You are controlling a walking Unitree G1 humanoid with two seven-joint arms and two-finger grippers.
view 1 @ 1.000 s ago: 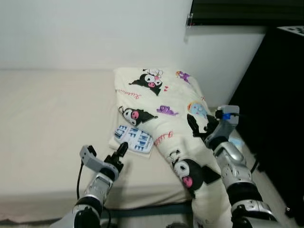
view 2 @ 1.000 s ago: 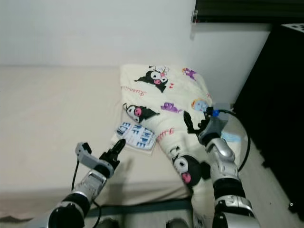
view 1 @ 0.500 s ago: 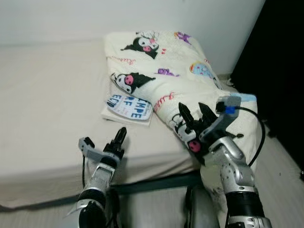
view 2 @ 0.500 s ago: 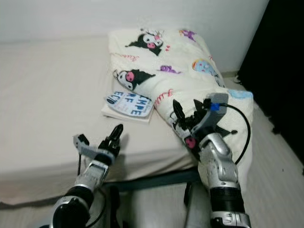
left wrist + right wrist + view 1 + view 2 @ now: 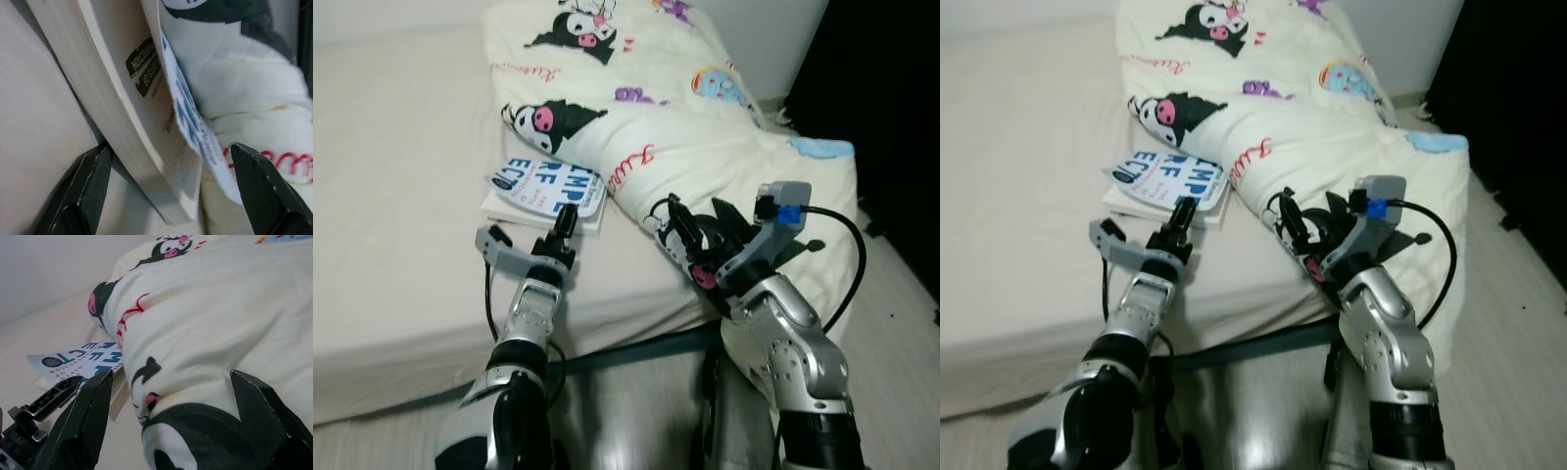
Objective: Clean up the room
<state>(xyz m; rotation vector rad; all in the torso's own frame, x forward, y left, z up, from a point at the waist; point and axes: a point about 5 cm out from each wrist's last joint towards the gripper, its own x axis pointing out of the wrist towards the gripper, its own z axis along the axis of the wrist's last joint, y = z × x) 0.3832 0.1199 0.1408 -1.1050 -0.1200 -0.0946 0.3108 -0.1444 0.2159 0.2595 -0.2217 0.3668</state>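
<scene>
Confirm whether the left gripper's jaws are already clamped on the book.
No. In the left wrist view the left gripper has its jaws spread wide on either side of the book, not closed on it.

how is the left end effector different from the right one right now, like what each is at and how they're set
The left end effector reaches the near edge of the book lying flat on the bed; the right end effector is at the hanging edge of the cartoon-print blanket. The left's fingers straddle the book's corner, the right's straddle a bulky fold. The left arm stretches out low and straight; the right arm is bent, raised higher. Both are open, gripping nothing yet.
</scene>
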